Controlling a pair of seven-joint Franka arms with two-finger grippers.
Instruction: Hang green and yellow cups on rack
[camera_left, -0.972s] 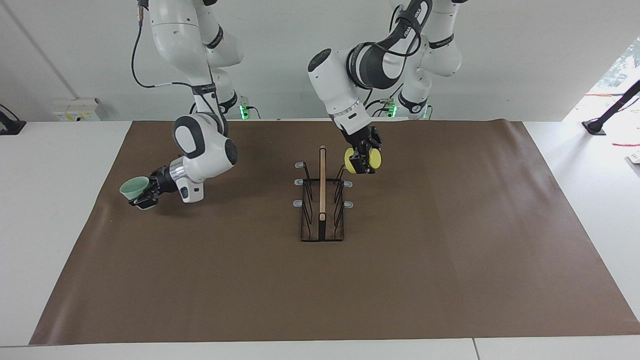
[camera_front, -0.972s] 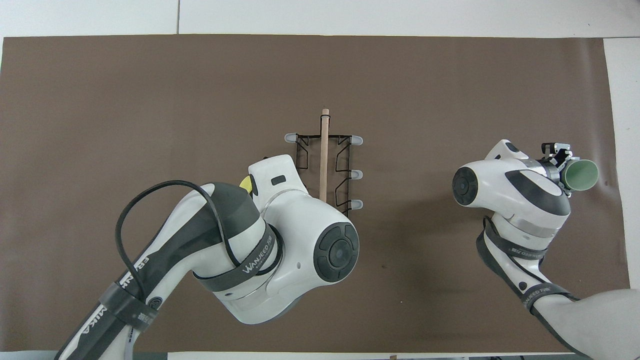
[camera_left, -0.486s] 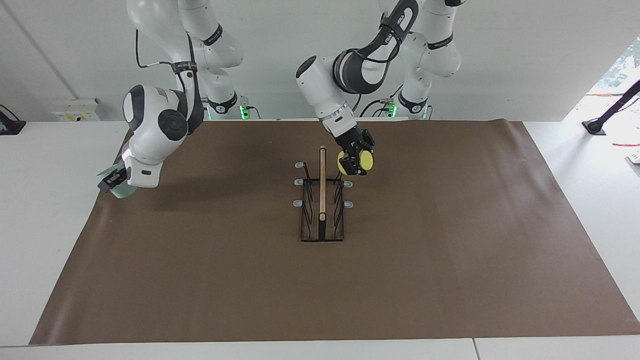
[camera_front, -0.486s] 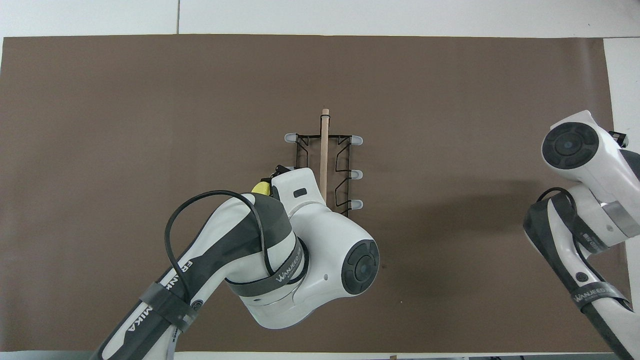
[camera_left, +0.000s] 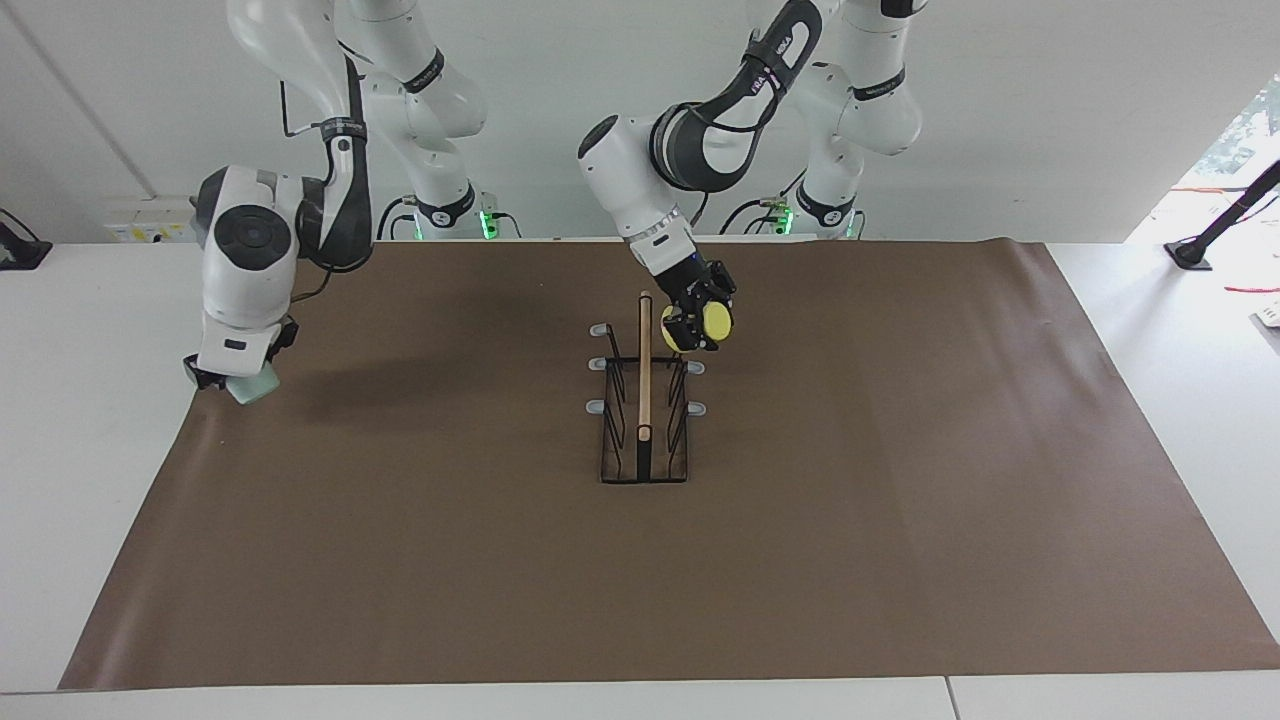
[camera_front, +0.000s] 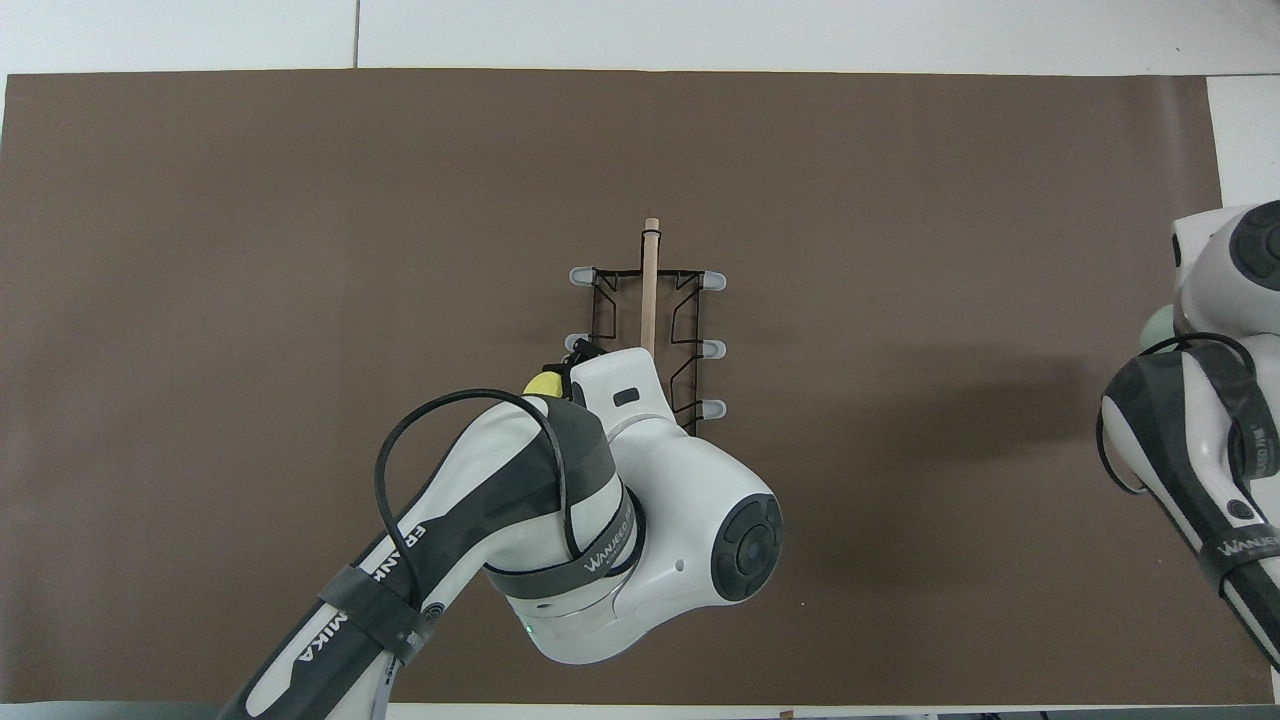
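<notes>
The black wire rack (camera_left: 645, 372) with its wooden bar stands mid-mat; it also shows in the overhead view (camera_front: 649, 300). My left gripper (camera_left: 695, 328) is shut on the yellow cup (camera_left: 717, 321), held tilted just above the rack at the prong nearest the robots on the left arm's side. Whether the cup touches the prong I cannot tell. In the overhead view only a sliver of the yellow cup (camera_front: 543, 384) shows past the arm. My right gripper (camera_left: 238, 378) is shut on the pale green cup (camera_left: 255, 388), pointing down over the mat's edge at the right arm's end; a sliver of the green cup (camera_front: 1158, 325) shows overhead.
A brown mat (camera_left: 900, 500) covers most of the white table (camera_left: 90, 480). Two grey-tipped prongs (camera_left: 697, 409) on the left arm's side and three toward the right arm's side (camera_left: 596, 407) stand bare.
My left gripper has carried the yellow cup closer to the rack's bar. My right arm has swung up and out toward its end of the table, turning the green cup to point down.
</notes>
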